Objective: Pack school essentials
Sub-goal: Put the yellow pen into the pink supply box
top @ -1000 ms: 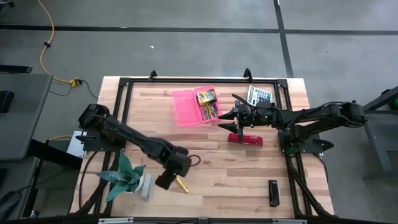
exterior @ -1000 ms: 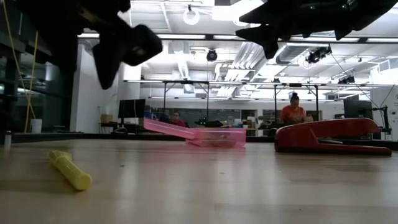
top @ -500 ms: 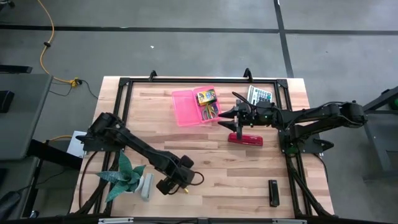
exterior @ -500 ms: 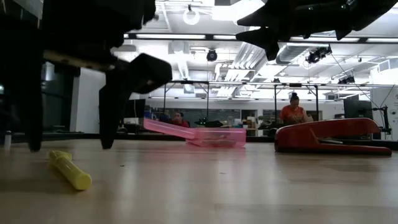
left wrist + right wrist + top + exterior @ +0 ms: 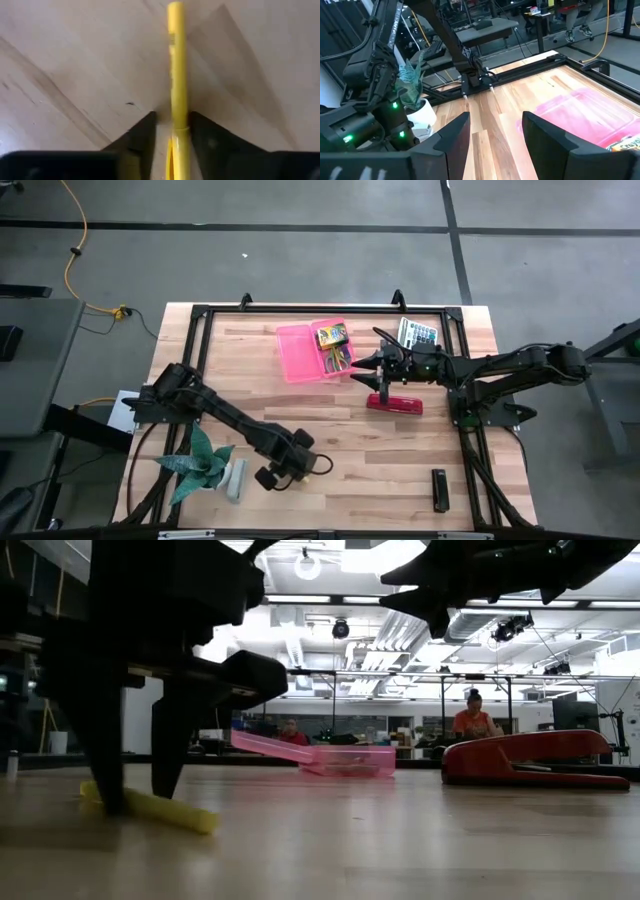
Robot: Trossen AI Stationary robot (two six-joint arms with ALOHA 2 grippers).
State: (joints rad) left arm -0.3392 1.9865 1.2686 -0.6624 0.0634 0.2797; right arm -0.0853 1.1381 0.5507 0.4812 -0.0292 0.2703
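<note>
A yellow marker (image 5: pixel 175 60) lies flat on the wooden table near its near edge (image 5: pixel 170 812). My left gripper (image 5: pixel 283 472) is down over it and open, with one finger on each side of the barrel near one end (image 5: pixel 172 132). In the high view the gripper hides the marker. The pink box (image 5: pixel 305 352) at the far middle holds the crayon box (image 5: pixel 332 335) and pencils with scissors (image 5: pixel 341 359). My right gripper (image 5: pixel 372 365) hangs open in the air beside the pink box, above the red stapler (image 5: pixel 395 402). My left gripper comes from above, pointing down, with its fingers across the marker. One finger (image 5: pixel 200 132) lies against the side of the barrel (image 5: pixel 181 117), and the other (image 5: pixel 145 132) stands a narrow gap away. The marker rests along its whole length on the table.
A green spiky plant in a white pot (image 5: pixel 205 465) stands close to the left of my left gripper. A calculator (image 5: pixel 418 333) lies at the far right and a black piece (image 5: pixel 439 488) at the near right. Bare wood spans the table's middle. People sit in the room beyond (image 5: pixel 472 718).
My left gripper has moved toward the near edge and come down, so its fingers now stand around the marker at table height. The marker has turned about on the table and lies more crosswise in the low view. The right arm kept still.
</note>
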